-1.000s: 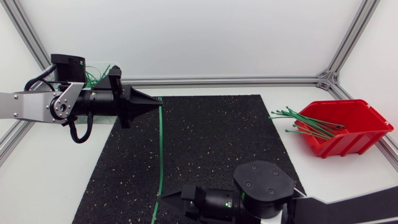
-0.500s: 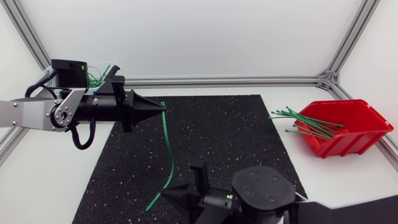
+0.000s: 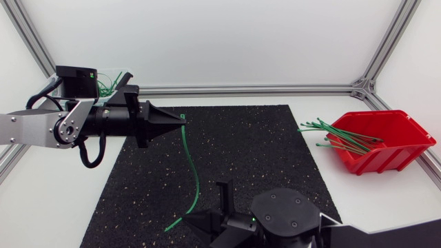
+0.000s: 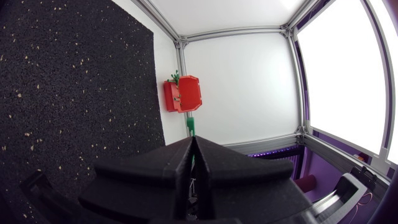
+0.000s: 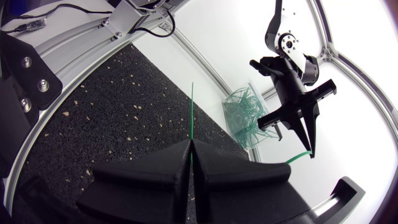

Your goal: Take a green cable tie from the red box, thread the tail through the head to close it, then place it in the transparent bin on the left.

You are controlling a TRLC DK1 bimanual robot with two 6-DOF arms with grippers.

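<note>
One transparent bin [image 3: 128, 74] at ten o'clock holds looped green ties. The left jaws are closed on the head of the single green cable tie [image 3: 196, 176], a thin strap that bows down over the black mat [image 3: 255, 148] to six o'clock. There the right jaws pinch its tail. One red box [image 3: 386, 156] at three o'clock holds more ties.
</note>
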